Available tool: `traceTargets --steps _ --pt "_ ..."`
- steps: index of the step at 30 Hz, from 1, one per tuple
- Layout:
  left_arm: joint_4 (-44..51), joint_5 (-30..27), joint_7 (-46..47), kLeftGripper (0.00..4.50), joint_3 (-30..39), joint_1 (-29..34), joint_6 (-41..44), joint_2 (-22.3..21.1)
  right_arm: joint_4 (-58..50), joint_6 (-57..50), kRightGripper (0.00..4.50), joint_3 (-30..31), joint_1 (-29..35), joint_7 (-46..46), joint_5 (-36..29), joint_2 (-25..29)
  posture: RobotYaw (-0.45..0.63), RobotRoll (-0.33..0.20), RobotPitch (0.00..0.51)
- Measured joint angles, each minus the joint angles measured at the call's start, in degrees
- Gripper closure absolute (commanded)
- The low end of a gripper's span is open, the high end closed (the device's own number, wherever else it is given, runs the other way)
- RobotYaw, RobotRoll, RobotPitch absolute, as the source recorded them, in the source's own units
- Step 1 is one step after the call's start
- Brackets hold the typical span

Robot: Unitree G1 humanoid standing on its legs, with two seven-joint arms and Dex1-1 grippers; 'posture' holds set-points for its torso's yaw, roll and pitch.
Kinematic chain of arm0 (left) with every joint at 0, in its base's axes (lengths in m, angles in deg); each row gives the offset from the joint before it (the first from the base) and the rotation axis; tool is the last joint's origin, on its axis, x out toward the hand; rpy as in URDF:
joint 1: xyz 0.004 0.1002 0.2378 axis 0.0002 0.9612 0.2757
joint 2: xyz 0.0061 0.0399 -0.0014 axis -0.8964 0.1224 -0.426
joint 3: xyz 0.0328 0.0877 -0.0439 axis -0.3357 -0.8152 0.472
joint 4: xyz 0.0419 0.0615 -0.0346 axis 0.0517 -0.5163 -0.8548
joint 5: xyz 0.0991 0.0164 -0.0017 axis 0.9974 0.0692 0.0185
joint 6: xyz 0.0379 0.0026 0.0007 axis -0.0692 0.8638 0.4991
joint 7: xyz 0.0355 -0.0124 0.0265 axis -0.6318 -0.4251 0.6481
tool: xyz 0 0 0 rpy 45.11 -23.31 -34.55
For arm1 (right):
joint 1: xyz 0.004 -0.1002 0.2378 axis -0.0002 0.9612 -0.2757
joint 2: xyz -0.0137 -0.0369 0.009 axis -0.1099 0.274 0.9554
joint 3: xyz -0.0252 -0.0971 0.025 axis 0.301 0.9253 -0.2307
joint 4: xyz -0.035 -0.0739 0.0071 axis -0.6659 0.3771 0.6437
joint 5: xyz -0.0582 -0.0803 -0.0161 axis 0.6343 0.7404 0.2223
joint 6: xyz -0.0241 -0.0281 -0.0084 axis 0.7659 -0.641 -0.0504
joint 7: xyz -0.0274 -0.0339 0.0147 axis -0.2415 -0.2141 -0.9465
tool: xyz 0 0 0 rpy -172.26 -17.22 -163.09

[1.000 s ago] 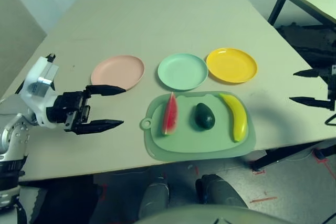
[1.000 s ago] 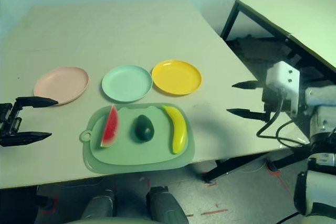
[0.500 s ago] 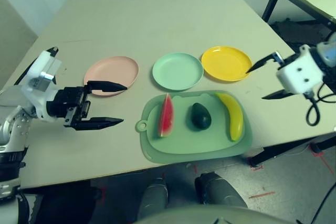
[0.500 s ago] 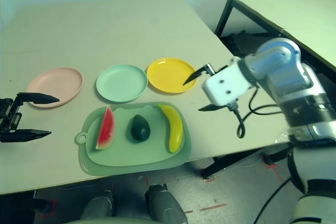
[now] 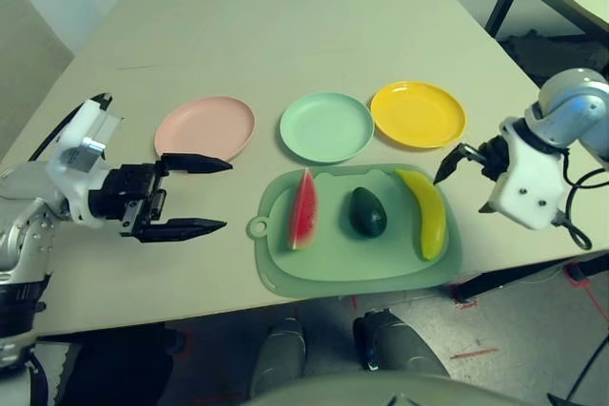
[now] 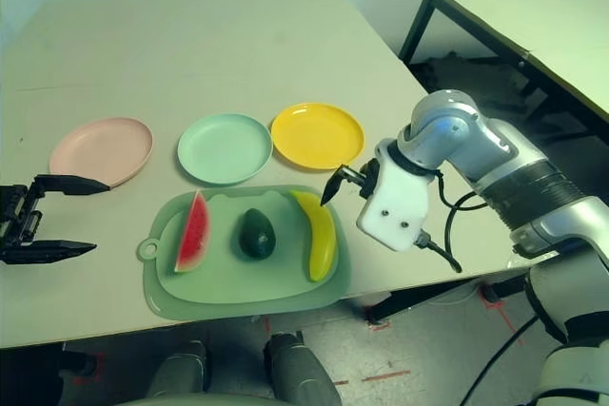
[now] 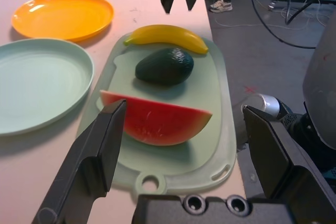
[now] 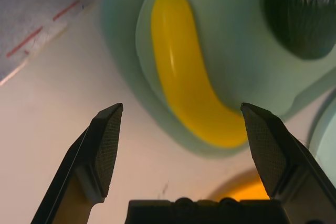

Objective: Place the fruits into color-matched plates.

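Observation:
On a light green cutting mat (image 5: 354,265) lie a red watermelon wedge (image 5: 303,209), a dark green avocado (image 5: 367,212) and a yellow banana (image 5: 426,212). Behind the mat stand a pink plate (image 5: 205,127), a mint green plate (image 5: 326,126) and a yellow plate (image 5: 418,114), all bare. My left gripper (image 5: 195,195) hangs open left of the mat, pointing toward the watermelon (image 7: 157,121). My right gripper (image 6: 333,189) is open and tilted down over the banana's (image 8: 184,72) far end, just above it, holding nothing.
The mat sits close to the table's front edge (image 5: 285,306). A second table (image 6: 533,16) stands to the right. Bare tabletop stretches behind the plates and around my left gripper.
My right arm has swung in from the table's right side and turned its fingers down over the banana. The left gripper has hardly moved. The camera has shifted a little.

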Motion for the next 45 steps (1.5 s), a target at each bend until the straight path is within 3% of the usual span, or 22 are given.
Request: traceTargets --steps 8,18,21,28,39,45 --pt "0.8 0.0 0.1 0.03 0.0 0.4 0.0 0.0 0.9 -1.9 0.0 -1.2 1.0 0.0 4.6 -7.3 0.01 0.0 0.108" --pt "1.7 -0.1 0.4 0.03 0.0 0.4 0.1 -0.1 4.5 -0.9 0.0 -0.9 3.4 0.1 11.1 -7.8 0.02 0.0 0.111" --pt "1.7 -0.1 0.4 0.0 0.0 0.4 0.2 -0.1 5.7 0.4 0.58 -0.9 4.5 -0.1 14.5 -8.2 0.02 0.0 0.112" --pt "1.8 -0.1 0.1 0.0 0.0 0.3 0.3 -0.2 9.9 0.6 2.77 -3.8 4.1 -2.2 20.6 -10.6 0.01 0.0 0.11" --pt "4.4 2.3 5.3 0.0 -3.5 -1.8 6.6 -2.9 11.5 -0.8 2.8 -5.1 3.6 -1.9 20.9 -11.9 -0.01 0.0 0.11" --pt "4.4 2.4 6.1 0.0 -3.5 -2.0 7.8 -3.5 13.6 -5.1 2.8 -7.0 -2.7 -0.3 18.5 -14.3 -0.01 0.0 0.109"
